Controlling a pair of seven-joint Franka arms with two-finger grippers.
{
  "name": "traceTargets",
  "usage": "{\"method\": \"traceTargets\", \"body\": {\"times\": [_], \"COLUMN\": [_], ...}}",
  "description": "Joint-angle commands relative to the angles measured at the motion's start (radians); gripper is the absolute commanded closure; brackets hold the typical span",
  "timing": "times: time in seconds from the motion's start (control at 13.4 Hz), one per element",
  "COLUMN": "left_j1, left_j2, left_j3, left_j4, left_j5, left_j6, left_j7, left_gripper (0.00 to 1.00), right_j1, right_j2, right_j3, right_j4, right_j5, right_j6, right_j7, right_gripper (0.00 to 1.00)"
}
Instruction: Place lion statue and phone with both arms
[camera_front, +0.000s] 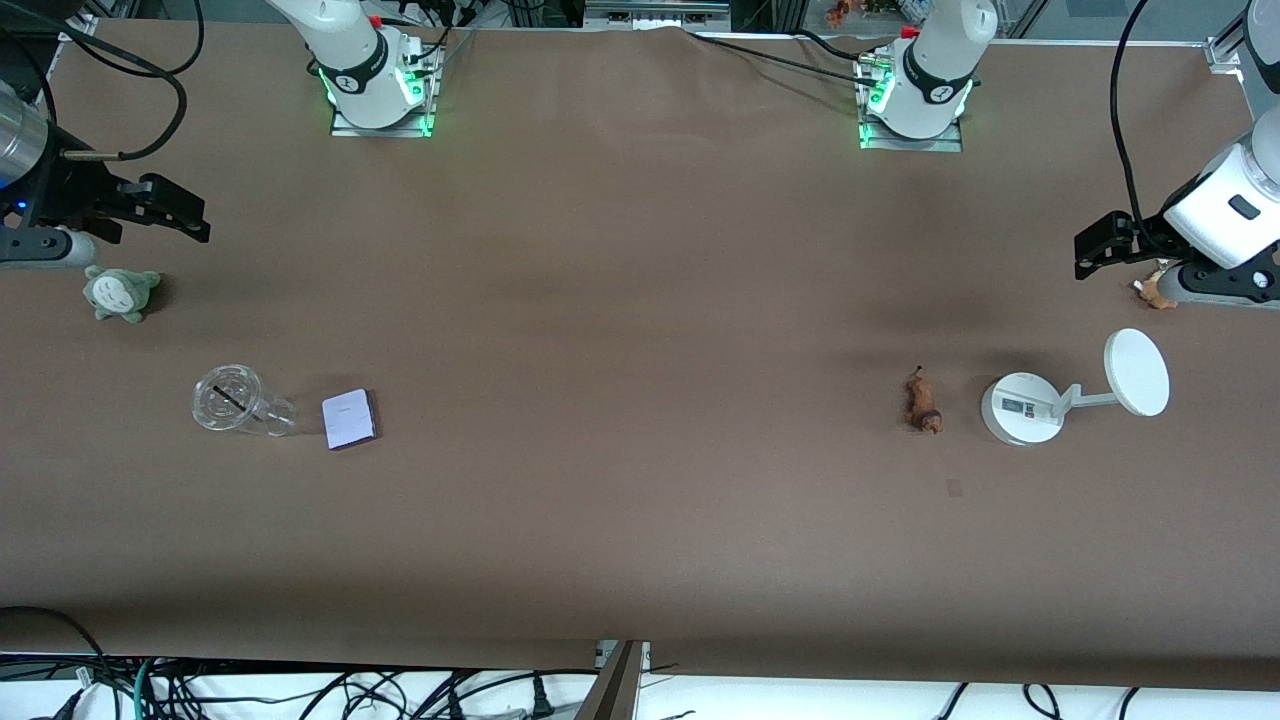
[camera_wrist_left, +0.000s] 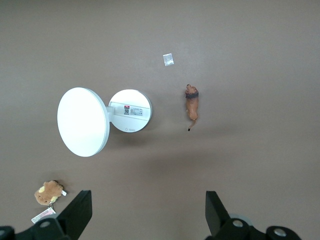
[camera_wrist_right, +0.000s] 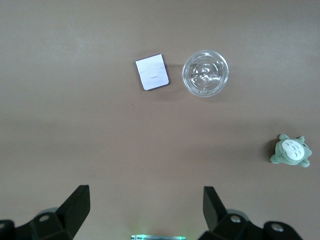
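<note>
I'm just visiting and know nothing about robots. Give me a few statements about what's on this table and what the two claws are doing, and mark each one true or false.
1. The lion statue lies on the table beside the white stand. True.
2. The left gripper is holding the lion statue. False: it is open and empty, up over the table near a brown plush toy.
3. The phone lies flat beside a clear plastic cup. True.
4. The phone is inside the cup. False: it lies on the table next to it.
5. The right gripper is shut on the green plush toy. False: it is open, holding nothing.
</note>
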Motion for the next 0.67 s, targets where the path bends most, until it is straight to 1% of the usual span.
{"method": "traceTargets", "body": {"times": [0.0, 0.6], "left_j1": [-0.008, -0.008], "left_j2": [-0.001, 0.0], "left_j3": [0.01, 0.01], "left_j4": [0.012, 0.012], "left_j5": [-0.035, -0.035], "left_j6": [-0.012, -0.012], "left_j7": [-0.001, -0.001], "left_gripper": [0.0, 0.0], "right_j1": [-0.021, -0.019], "right_j2": [-0.018, -0.01], "right_j3": [0.024, 0.024], "right_j4": [-0.033, -0.025], "right_j5": [-0.004, -0.004], "right_j6": [0.024, 0.023], "right_j7": [0.007, -0.004], "right_gripper": [0.0, 0.0]}}
